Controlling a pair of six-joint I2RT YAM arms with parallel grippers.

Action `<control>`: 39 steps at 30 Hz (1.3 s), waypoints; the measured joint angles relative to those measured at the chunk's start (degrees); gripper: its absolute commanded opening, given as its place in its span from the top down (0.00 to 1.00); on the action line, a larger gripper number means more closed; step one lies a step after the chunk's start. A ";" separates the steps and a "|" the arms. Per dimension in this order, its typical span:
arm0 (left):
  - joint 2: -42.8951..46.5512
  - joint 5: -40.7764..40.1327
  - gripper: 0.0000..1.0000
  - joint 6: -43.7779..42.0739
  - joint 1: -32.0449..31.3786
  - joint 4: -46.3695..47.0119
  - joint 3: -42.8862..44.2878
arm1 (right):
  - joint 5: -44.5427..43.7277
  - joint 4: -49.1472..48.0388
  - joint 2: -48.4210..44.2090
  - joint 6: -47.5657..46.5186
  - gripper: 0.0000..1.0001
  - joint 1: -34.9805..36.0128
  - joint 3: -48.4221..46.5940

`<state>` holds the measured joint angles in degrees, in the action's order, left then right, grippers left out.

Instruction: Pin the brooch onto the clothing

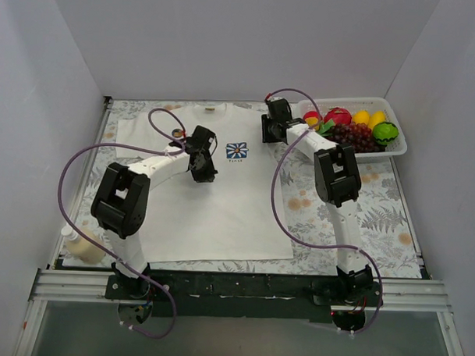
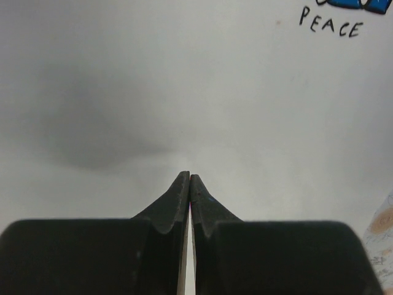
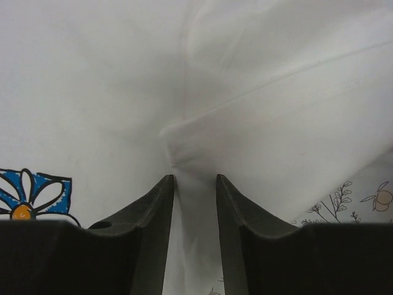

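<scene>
brooch (image 1: 237,151) sits flat on the chest of the shirt (image 1: 220,216), just above a small handwritten word, "peace" (image 2: 330,24); shirt's spread out on the counter (image 1: 377,214). can't tell if the pin is through the fabric or the brooch is only lying there. left end effector (image 1: 204,170) is just left of the brooch and a bit nearer the bases, low over plain shirt. in its wrist view the left end effector (image 2: 189,178) has its fingers pressed together w/ nothing between them. right end effector (image 1: 269,134) is just right of the brooch and slightly further back. wrist view shows the right end effector (image 3: 194,179) closing on a raised fold of shirt, creases running out from it, w/ the brooch (image 3: 31,193) at the lower left corner. step in hand looks like the fastening stage: one arm gathering cloth beside the brooch, the other not yet engaged. next move prob calls for the left to open up, shift across to the brooch and press or pinch it against the held fold, w/o tugging the shirt so hard that the brooch slides off.
</scene>
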<state>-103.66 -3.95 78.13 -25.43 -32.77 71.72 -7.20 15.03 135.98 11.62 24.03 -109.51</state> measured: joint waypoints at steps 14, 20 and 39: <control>-0.09 -1.14 1.00 2.36 -3.23 0.04 -3.10 | -1.92 -1.97 -1.31 0.39 0.99 0.09 2.99; -0.92 -1.55 1.00 2.29 -3.23 -0.55 -4.63 | -4.39 -1.90 -7.56 0.48 0.99 -0.09 8.28; -0.04 -3.13 1.00 2.25 -3.37 0.50 -6.08 | -10.03 2.14 -20.26 2.10 0.50 -1.20 24.72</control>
<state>-103.70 -7.07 80.38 -28.80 -32.27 65.65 -17.23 17.17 115.72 13.72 22.83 -84.79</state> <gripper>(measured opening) 0.008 0.056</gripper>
